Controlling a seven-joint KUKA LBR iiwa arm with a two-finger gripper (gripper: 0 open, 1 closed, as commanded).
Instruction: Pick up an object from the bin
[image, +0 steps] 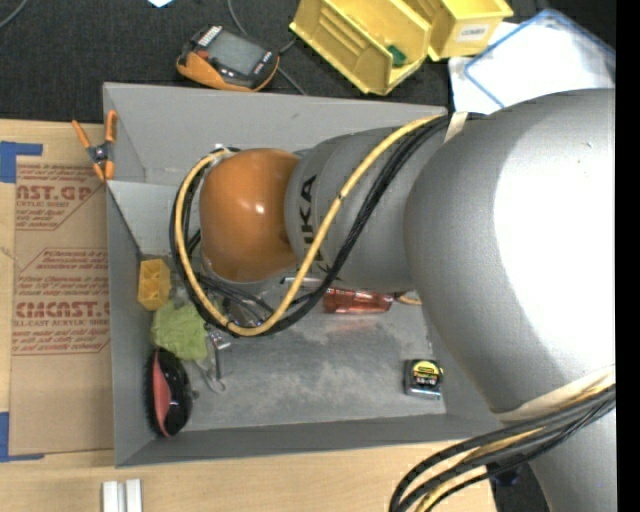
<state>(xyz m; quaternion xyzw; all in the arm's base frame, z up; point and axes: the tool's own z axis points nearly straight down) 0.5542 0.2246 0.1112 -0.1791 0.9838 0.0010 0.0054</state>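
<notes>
My gripper (214, 362) reaches down at the left of the bin, below the orange cover on the wrist. It stands just right of a crumpled green cloth-like thing (180, 328), close to it or touching it. A red and black oval thing (167, 392) lies in the near left corner, a little below and left of the gripper. A yellow sponge-like block (153, 282) sits against the left wall, above the green thing. Nothing shows in the gripper's grasp.
A small yellow and black tape measure (423, 377) lies near the front wall at the right. A red translucent thing (358, 300) lies mid-bin, partly under the arm. The arm and its cables cover the back and right of the bin.
</notes>
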